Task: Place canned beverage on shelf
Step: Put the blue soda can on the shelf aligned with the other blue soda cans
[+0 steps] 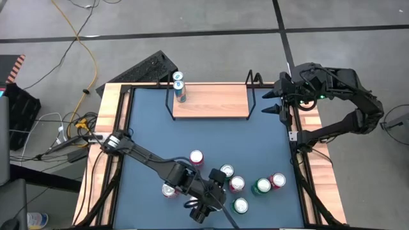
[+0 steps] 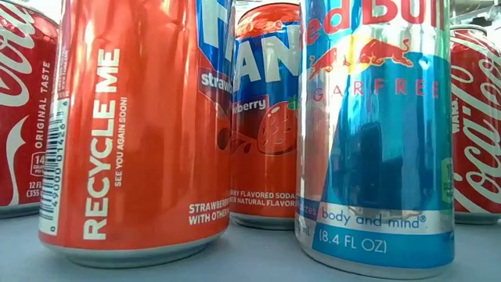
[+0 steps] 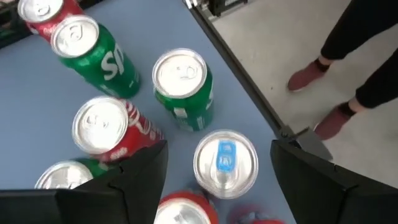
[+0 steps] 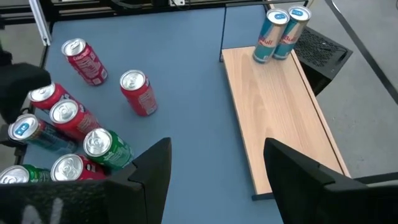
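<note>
Hovering partly open over a blue-tabbed silver can [image 3: 225, 163] among the clustered cans, the left hand [image 1: 209, 206] holds nothing. Low-view labels read "RECYCLE ME", Fanta strawberry, Red Bull sugarfree, Coca-Cola. On the shelf [image 1: 217, 101], two Red Bull cans [image 1: 179, 87] stand at its left end. Beyond its right end, off the counter [image 1: 147, 128], the right hand [image 1: 273, 102] waits open, empty.

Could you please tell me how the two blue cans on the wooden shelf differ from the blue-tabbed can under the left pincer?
The two slim blue-and-silver cans stand on one end of the light-wood shelf board; the silver can with the blue tab stands on the blue table top among red and green cans. The shelf pair stand away from both arms; the table can sits below the fingers of the open left pincer. All three are upright.
</note>
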Robot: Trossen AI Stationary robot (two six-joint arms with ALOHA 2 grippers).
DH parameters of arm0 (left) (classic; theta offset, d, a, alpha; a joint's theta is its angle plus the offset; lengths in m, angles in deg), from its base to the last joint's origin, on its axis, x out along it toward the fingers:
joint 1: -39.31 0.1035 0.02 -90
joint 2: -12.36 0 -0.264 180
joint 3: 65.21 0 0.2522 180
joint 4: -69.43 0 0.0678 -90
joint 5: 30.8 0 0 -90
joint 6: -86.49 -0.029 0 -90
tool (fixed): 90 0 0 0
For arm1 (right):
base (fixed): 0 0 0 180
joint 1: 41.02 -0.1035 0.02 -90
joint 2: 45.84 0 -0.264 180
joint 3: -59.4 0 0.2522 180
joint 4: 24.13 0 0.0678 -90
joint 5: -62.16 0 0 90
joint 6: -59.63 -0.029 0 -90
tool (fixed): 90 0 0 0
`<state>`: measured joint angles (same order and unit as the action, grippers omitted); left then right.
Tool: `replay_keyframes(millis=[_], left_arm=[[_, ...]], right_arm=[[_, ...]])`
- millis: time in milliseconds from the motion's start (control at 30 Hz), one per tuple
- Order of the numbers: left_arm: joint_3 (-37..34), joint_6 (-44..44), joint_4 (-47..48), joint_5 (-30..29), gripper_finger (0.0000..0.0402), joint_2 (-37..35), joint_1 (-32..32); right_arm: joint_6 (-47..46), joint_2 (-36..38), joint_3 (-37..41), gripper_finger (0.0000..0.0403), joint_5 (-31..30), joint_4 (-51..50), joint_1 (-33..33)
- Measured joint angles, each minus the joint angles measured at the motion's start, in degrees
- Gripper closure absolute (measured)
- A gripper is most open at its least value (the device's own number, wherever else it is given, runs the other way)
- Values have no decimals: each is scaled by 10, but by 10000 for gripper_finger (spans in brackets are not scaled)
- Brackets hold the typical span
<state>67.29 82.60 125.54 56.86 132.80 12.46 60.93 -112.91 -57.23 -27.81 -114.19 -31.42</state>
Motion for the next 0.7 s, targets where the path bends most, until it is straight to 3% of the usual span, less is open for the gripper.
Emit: replay_keyframes(millis=[700], left_arm=[[2,-3,13,2,131,60,-6]], right_arm=[[1,0,0,163,-1,-1,-2]])
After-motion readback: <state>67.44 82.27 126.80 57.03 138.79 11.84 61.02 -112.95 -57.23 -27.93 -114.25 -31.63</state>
